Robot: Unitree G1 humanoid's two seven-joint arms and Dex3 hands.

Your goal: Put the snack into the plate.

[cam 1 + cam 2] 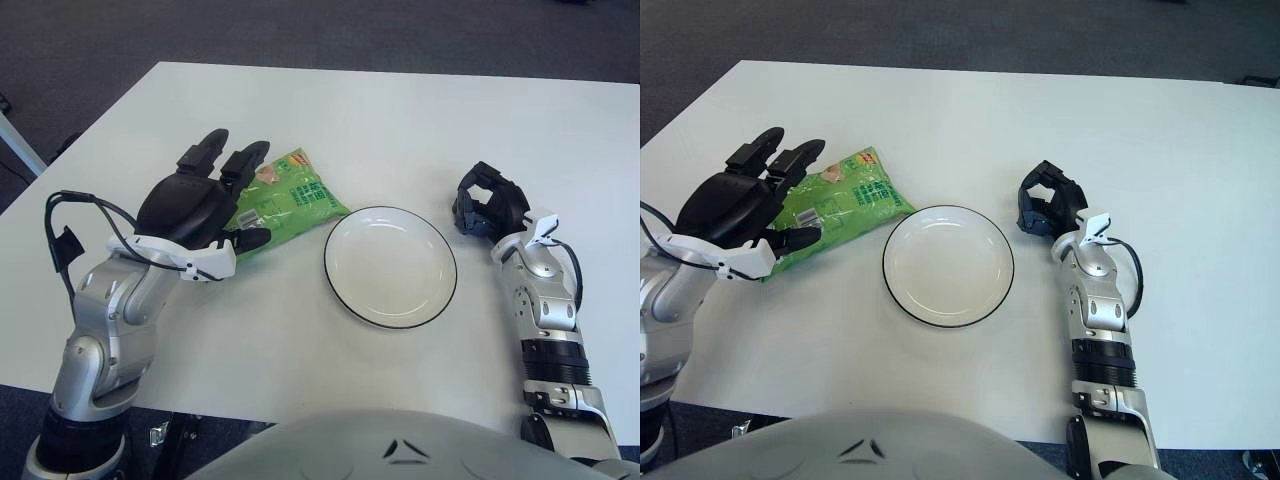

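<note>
The green snack bag [300,193] lies flat on the white table, just left of the empty white plate [390,265] with its thin black rim. My left hand [235,195] hovers over the bag's left end. Its two fingers [205,152] stretch out past the bag's far edge, and the thumb sits by the near edge. The palm hides the bag's left part, and the hand does not clasp the bag. My right hand [485,208] shows to the right of the plate with curled fingers and holds nothing.
The white table [400,120] stretches well beyond the plate to the back and right. A black cable [75,205] loops off my left forearm near the table's left edge. Dark carpet lies past the table's edges.
</note>
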